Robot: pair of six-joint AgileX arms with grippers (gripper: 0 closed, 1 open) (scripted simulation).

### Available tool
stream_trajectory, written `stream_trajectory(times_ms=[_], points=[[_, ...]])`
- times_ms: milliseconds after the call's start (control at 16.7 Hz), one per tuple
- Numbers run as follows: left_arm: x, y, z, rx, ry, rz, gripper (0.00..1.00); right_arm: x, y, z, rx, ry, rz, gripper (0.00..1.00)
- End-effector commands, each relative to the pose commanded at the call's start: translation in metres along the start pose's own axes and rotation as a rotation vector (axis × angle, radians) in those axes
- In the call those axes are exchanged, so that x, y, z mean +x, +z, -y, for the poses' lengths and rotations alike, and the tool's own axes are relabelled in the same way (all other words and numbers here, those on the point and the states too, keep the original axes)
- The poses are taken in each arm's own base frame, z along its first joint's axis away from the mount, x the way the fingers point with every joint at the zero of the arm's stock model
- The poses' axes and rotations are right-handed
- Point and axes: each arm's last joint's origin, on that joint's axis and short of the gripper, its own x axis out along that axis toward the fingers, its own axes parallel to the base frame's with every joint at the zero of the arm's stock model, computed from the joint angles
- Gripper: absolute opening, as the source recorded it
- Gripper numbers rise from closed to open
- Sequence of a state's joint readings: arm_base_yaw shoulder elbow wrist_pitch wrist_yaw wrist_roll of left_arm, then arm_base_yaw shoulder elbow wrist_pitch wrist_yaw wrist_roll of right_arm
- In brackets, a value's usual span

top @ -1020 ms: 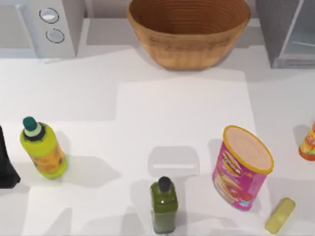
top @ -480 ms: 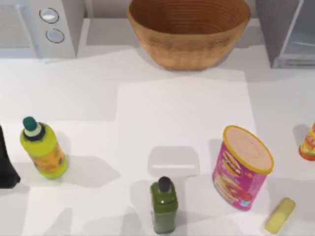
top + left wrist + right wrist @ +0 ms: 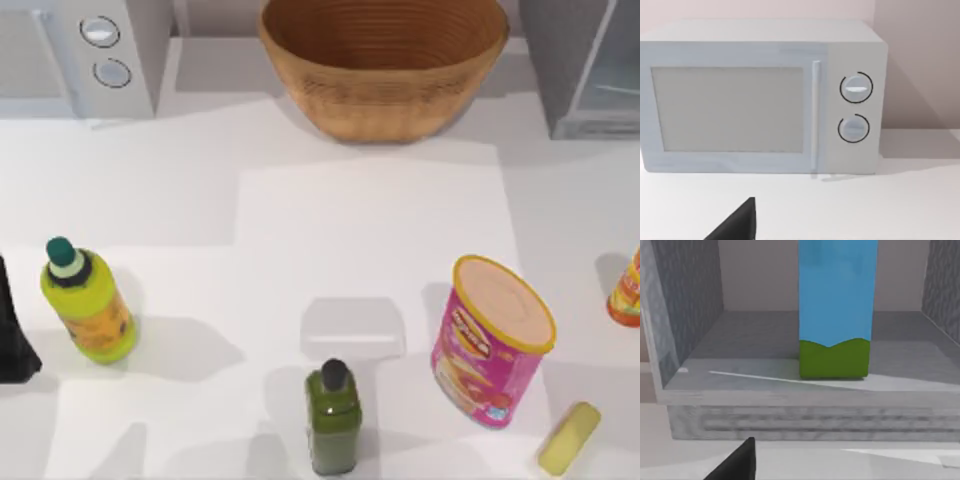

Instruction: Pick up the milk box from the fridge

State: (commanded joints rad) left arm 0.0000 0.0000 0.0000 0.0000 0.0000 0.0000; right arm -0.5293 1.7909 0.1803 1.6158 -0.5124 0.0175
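From above, the fridge (image 3: 585, 65) stood at the table's far right corner, right of the wicker basket (image 3: 384, 62); the pink chips can (image 3: 490, 340) stood nearer, the dark green bottle (image 3: 333, 418) to its left; the left arm (image 3: 12, 335) sat at the left edge. The left wrist view faced the white microwave (image 3: 760, 97). The right wrist view showed the milk box (image 3: 837, 310) upright on the fridge floor (image 3: 740, 347); whether either gripper was open, I cannot tell.

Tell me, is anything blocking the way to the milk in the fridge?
Nothing visible is. In the right wrist view, the milk box stands upright on the fridge floor, the front is open, and the space before it looks free.
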Motion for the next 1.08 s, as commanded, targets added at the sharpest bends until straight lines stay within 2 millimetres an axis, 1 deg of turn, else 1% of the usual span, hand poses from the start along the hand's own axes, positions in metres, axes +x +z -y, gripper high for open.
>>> stream_trajectory(times_ms=[120,180,300,420,540,780,960,1080], points=[[0.000,0.000,0.000,0.000,0.000,0.000,1.00,0.003,-0.001,0.002,0.004,-0.014,-0.006,1.00],[0.000,0.000,0.000,0.000,0.000,0.000,1.00,0.008,-0.003,0.005,0.010,-0.027,-0.015,1.00],[0.000,0.000,0.000,0.000,0.000,0.000,1.00,0.026,-0.007,0.010,0.018,-0.044,-0.031,1.00],[0.000,0.000,0.000,0.000,0.000,0.000,1.00,0.053,-0.006,0.017,0.012,-0.051,-0.021,1.00],[0.000,0.000,0.000,0.000,0.000,0.000,1.00,0.080,-0.005,0.019,0.009,-0.035,-0.020,1.00],[0.000,0.000,0.000,0.000,0.000,0.000,1.00,0.135,0.004,0.009,-0.012,0.036,0.022,1.00],[0.000,0.000,0.000,0.000,0.000,0.000,1.00,0.180,0.011,0.006,-0.015,0.035,0.038,1.00],[0.000,0.000,0.000,0.000,0.000,0.000,1.00,0.201,0.011,0.001,-0.009,0.019,0.025,1.00]])
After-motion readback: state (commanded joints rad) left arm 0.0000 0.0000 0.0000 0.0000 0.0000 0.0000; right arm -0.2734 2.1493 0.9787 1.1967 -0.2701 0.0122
